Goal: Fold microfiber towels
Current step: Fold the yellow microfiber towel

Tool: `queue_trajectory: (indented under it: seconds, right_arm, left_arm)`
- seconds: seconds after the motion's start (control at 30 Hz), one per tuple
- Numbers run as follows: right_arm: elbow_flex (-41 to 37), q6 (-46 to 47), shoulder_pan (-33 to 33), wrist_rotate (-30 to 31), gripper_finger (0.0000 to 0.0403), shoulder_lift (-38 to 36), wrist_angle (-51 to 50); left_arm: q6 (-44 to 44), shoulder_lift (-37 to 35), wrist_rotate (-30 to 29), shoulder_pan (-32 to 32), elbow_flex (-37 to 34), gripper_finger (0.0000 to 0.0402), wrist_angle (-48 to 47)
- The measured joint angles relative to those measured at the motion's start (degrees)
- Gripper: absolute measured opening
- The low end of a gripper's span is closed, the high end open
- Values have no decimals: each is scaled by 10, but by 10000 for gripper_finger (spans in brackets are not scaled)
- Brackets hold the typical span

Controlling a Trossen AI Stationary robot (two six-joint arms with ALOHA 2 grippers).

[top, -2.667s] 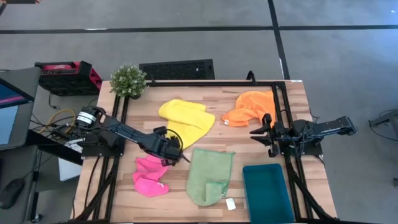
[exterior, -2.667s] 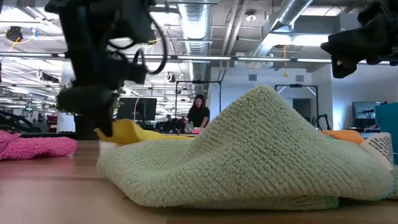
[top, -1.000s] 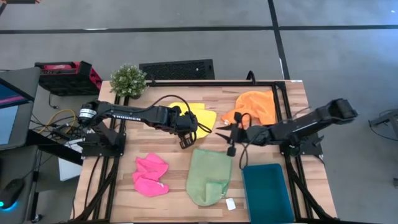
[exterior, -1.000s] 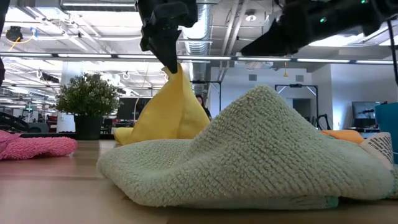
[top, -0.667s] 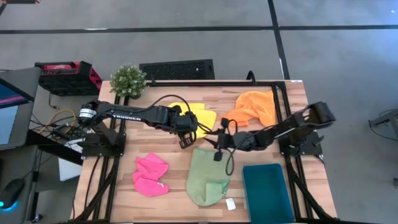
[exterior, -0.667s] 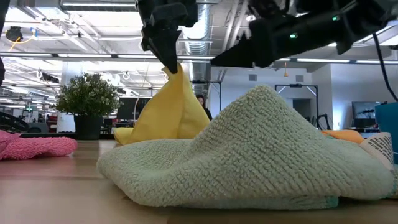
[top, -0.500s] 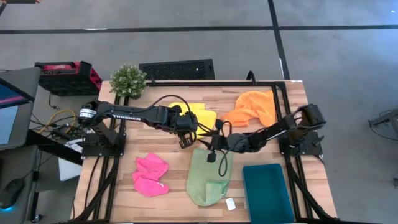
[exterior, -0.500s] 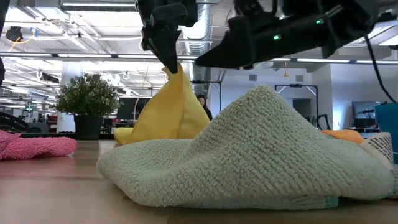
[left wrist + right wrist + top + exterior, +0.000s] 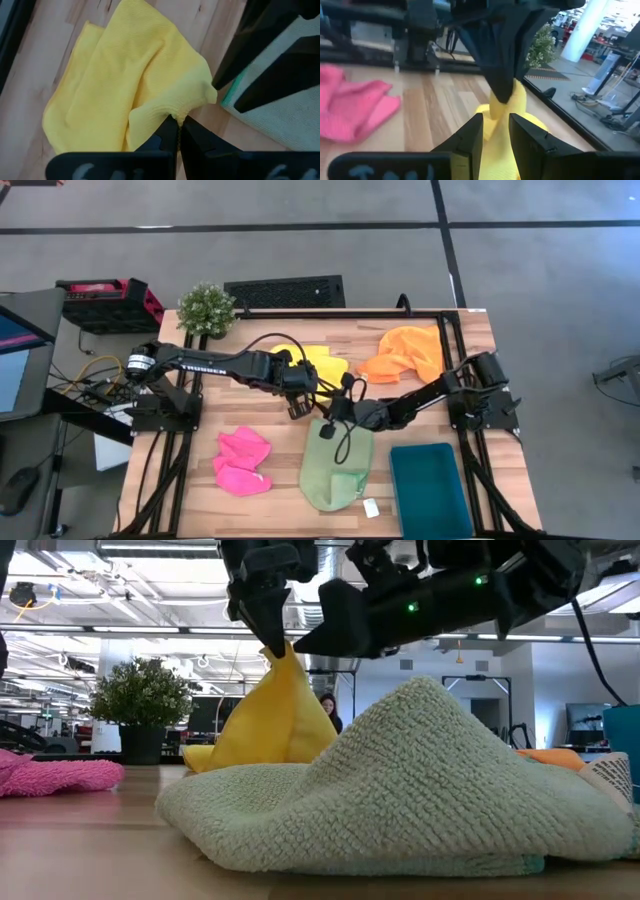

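The left gripper (image 9: 178, 131) pinches the soft yellow towel (image 9: 131, 85) into a peak; the right gripper (image 9: 495, 135), fingers parted, partly hides it.

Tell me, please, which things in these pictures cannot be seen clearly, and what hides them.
- yellow towel: high view, the near edge is under the left gripper and the right gripper.
- orange towel: low view, mostly behind the green towel.
- pink towel: low view, cut off by the picture edge.
- teal tray: low view, cut off by the picture edge.
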Motion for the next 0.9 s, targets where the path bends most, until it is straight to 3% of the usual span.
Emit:
queue_trajectory:
  seconds: [0.27, 0.9]
  right_arm:
    - [0, 30, -1, 35, 118, 0, 1]
    - [0, 44, -15, 28, 118, 0, 6]
  left_arm:
    - [5, 0, 0, 0, 0, 0, 0]
    - [30, 0, 4, 0, 0, 0, 25]
